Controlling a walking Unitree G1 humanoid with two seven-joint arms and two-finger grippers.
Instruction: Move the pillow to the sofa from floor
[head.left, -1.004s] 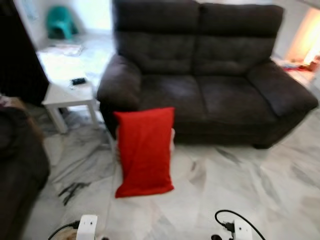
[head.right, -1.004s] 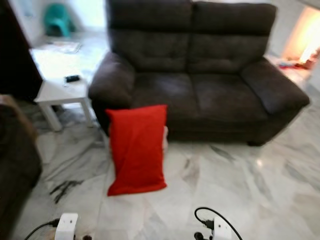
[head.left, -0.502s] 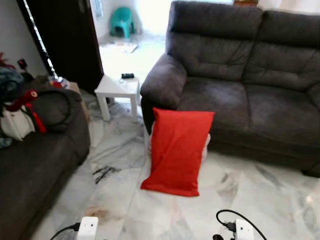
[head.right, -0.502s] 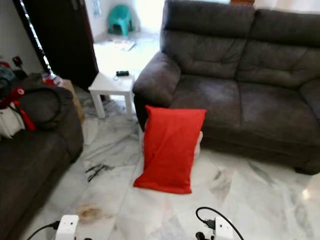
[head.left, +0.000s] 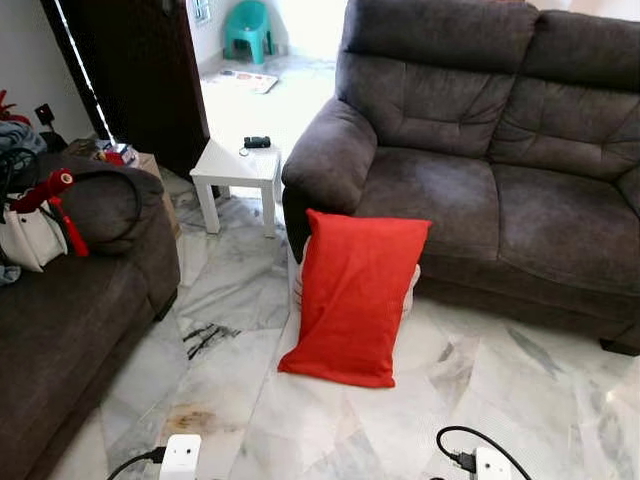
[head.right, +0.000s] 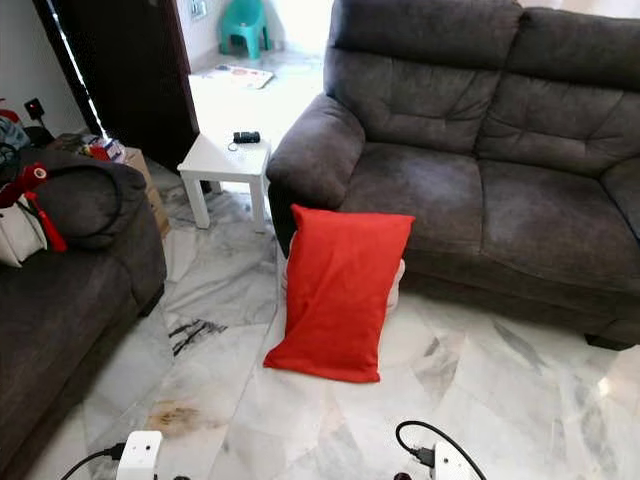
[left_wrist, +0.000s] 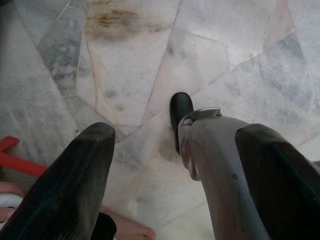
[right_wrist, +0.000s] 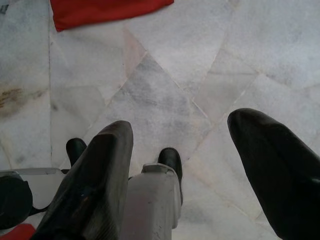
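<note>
On the floor, a red pillow leans against the sofa front, near its left arm. Both grippers, left and right, hang spread wide over marble, holding nothing.

Over at the left edge of the frame, a second dark couch runs down the side, with a white bag and its red strap resting on the seat by the rounded armrest. Upper centre-left, a small white side table stands on the marble floor, and a small black object lies on its top. Behind it, a dark door panel fills the upper left. At the very top, a teal plastic chair sits in the bright room beyond, a flat mat lying just in front of it. Lower left on the tiles, a brownish stain, and dark scuff marks just above it.
</note>
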